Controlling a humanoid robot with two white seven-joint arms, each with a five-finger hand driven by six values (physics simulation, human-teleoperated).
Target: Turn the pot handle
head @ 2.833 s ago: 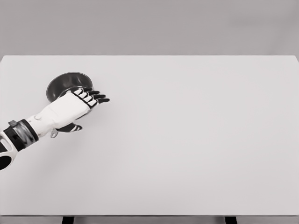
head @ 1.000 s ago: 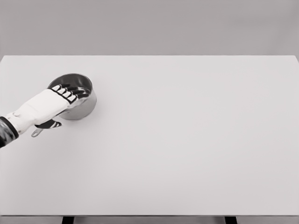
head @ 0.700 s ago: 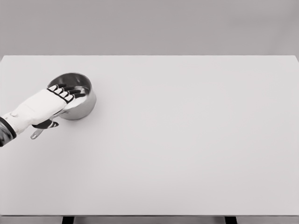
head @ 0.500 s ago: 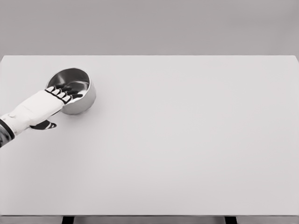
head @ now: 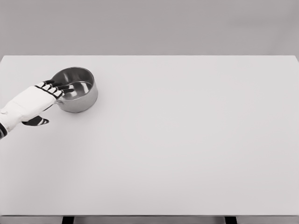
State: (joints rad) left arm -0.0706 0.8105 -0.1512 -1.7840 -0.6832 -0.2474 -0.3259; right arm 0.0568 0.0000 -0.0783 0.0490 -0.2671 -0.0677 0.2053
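A steel pot (head: 77, 91) stands upright on the white table (head: 187, 140) at the far left. My left hand (head: 39, 100) lies against its left side, with the black fingertips (head: 58, 87) stretched out over the near-left rim and the thumb (head: 37, 121) lower down, apart from the pot. The fingers look extended and are not curled round anything. No handle shows: the part of the pot where it joins is hidden under my hand. My right arm is out of view.
The table's left edge (head: 1, 84) runs close beside my hand. A plain grey wall (head: 149, 28) stands behind the table's far edge.
My hand has drawn back to the left and slightly up. The pot has turned and shifted a little away from me; its handle end, seen below my hand earlier, is now hidden.
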